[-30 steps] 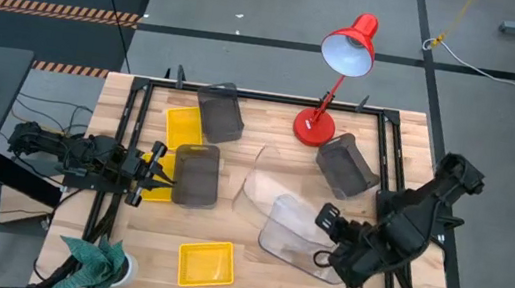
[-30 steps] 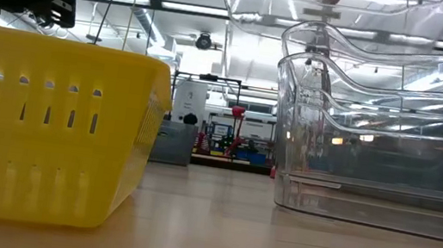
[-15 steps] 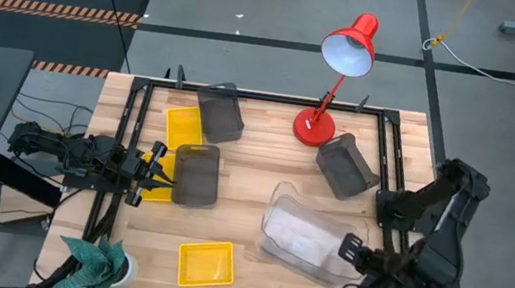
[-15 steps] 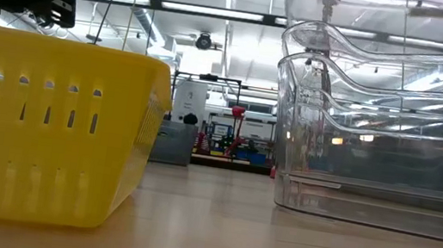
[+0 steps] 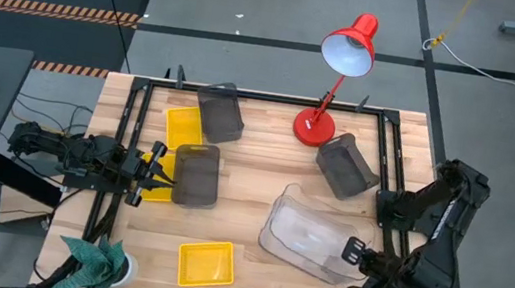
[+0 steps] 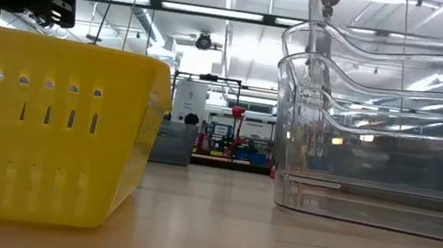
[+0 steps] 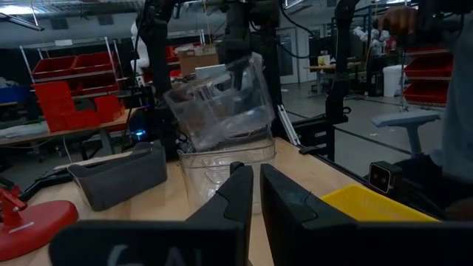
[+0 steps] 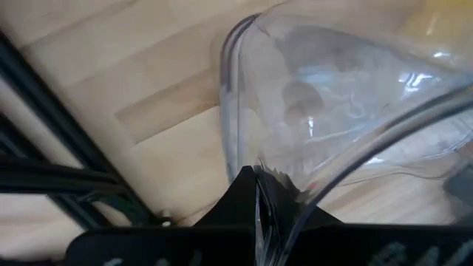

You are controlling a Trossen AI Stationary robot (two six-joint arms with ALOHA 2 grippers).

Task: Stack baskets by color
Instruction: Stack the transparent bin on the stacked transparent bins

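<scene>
Two clear baskets [image 5: 308,234] sit at the near right, one tilted in the other. In the left wrist view the upper clear basket [image 7: 222,103] leans over the lower one [image 7: 222,168]. My right gripper [image 5: 354,250] is shut on the upper basket. A yellow basket [image 5: 205,263] rests flat near the front edge, and another [image 5: 180,123] lies at the far left, partly under a grey basket [image 5: 197,173]. Two other grey baskets [image 5: 220,111] [image 5: 345,165] lie farther back. My left gripper [image 5: 147,173] waits shut at the left edge. My right gripper pinches the upper clear basket's rim [image 8: 235,151] between its two fingers, at the end nearest the table's right edge. The fingers come from above, pointing steeply down. The basket hangs tilted, its lower part inside the other clear basket [image 6: 377,189].
A red desk lamp [image 5: 333,74] stands at the far middle, its base beside the right-hand grey basket. A teal-leaved potted plant stands at the near left corner. Black frame rails [image 5: 395,184] run along the table's sides. Bare wood shows in the middle.
My right gripper has gone toward the table's right and near edges and sunk a little, staying shut. It drew the clear basket from the table's middle over the other clear basket, and the basket now tilts into that one.
</scene>
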